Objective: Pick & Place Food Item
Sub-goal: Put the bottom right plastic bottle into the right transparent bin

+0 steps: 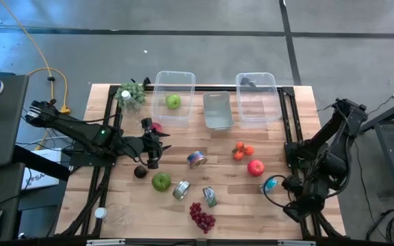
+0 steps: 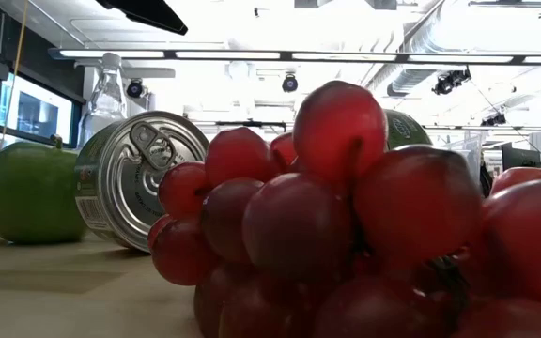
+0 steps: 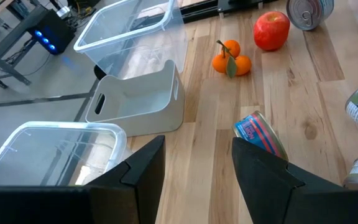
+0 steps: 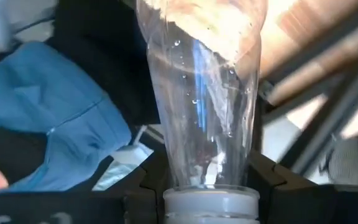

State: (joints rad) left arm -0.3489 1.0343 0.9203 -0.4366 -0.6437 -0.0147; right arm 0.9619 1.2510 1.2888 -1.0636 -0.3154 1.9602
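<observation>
lab | concrete floor [image 1: 204, 55] | ceiling ducts [image 2: 458, 42] | strip lights [image 2: 308, 56]

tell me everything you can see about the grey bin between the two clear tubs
The grey bin is an opaque, light grey plastic container, rectangular with rounded corners and smooth walls. The left wrist view shows a slot handle cut into one end wall. It stands upright and open-topped on the wooden table, at the far edge, in the gap between the two clear tubs, and looks empty. No gripper touches it; whether its sides meet the tubs I cannot tell.
</observation>
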